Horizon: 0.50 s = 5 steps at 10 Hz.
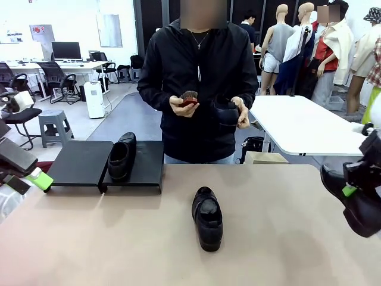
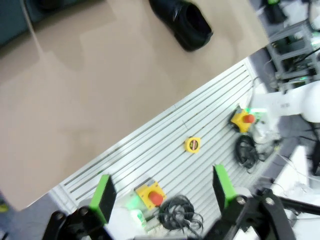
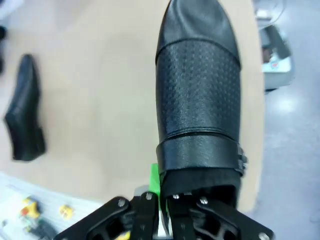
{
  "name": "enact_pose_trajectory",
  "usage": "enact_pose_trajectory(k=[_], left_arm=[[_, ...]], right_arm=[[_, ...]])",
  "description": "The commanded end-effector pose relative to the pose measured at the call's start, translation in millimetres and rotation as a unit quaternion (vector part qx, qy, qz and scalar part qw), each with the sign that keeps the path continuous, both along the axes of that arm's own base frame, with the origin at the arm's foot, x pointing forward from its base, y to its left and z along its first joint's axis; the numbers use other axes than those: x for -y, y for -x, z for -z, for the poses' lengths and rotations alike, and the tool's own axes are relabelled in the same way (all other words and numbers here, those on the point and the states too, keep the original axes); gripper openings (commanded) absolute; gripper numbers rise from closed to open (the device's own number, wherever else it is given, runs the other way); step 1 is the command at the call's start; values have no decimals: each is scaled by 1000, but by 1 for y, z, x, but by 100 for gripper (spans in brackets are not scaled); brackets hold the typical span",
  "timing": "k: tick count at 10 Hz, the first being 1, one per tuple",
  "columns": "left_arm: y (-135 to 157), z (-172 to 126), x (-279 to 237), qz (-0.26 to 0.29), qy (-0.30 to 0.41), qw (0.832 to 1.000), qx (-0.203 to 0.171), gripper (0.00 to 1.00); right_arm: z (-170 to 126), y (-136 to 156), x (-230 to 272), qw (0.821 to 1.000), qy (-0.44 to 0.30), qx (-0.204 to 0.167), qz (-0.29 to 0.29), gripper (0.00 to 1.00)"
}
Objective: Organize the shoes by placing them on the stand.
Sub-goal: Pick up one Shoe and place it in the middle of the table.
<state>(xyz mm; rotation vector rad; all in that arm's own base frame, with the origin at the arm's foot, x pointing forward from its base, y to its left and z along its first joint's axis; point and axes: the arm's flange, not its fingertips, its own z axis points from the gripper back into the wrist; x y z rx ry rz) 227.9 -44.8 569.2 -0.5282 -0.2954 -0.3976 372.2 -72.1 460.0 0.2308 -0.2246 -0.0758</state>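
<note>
Shoe (image 3: 197, 100) pinched in right gripper (image 3: 161, 187) hangs near table (image 3: 100, 100) edge.

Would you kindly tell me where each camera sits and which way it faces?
Front: fixed between the arms, facing across the table at the person; left gripper and right gripper at the edges.
Left wrist: on the left arm, looking down over the table's near edge; open fingers show.
Right wrist: on the right arm, looking along the held shoe, clamped in its fingers.
Shared: the middle shoe, in all three.
</note>
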Motion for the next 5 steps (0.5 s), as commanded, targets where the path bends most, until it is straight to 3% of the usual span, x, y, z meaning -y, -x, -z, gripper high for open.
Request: enact_pose_trajectory(k=[1, 2, 4, 5], left_arm=[[1, 2, -2, 6, 6, 1000, 1, 100], [1, 2, -2, 6, 6, 1000, 1, 100], [1, 2, -2, 6, 6, 1000, 1, 100], [1, 2, -2, 6, 6, 1000, 1, 100]], right_arm=[[5, 27, 9, 999, -26, 26, 5, 0], [0, 0, 0, 1000, 0, 0, 0, 0], [0, 0, 0, 1000, 0, 0, 0, 0], [2, 24, 0, 1000, -9, 1, 0, 0]])
